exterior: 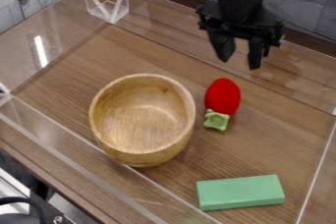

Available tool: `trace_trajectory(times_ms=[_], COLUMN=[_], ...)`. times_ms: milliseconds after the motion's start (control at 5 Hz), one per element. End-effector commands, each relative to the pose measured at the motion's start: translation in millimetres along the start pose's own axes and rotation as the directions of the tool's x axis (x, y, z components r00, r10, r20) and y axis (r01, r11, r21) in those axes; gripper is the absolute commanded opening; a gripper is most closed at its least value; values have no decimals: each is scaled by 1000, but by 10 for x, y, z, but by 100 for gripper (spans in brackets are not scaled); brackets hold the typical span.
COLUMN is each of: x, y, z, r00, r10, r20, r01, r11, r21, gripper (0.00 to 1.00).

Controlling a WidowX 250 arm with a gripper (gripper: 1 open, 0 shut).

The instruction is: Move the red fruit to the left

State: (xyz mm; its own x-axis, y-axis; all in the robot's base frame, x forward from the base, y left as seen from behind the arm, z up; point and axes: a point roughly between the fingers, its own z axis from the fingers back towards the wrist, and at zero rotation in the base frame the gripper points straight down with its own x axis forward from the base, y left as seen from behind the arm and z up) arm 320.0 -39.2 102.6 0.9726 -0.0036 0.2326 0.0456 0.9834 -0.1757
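Now one red toy strawberry (222, 96) lies at the round wooden bowl's (141, 118) three o'clock; one flat green block (241, 191); black tool (241, 52) wide open, empty.

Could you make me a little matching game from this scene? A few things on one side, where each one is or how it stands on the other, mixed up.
Things:
1. wooden bowl
2. red fruit
3. green block
4. tool

Places or states:
A. lying just right of the bowl
B. raised above the table, jaws open, holding nothing
C. flat near the front edge
D. left of centre, empty

Pairs: 1-D, 2-A, 3-C, 4-B
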Motion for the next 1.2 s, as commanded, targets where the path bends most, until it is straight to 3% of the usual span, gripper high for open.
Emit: trace_trajectory(times_ms=[0, 400, 600, 800, 1000], x=[24, -90, -144, -162, -109], y=[80, 93, -35, -170, -156], z=[65, -160, -305, -402, -275], r00=[998, 992, 995, 997, 999], r10=[-54, -127, -92, -56, -31], r20=[42, -22, -40, -44, -29], r01=[54, 127, 94, 58, 33], r11=[999, 992, 995, 997, 998], r21=[10, 15, 37, 56, 49], gripper=[100, 100, 100, 0, 0])
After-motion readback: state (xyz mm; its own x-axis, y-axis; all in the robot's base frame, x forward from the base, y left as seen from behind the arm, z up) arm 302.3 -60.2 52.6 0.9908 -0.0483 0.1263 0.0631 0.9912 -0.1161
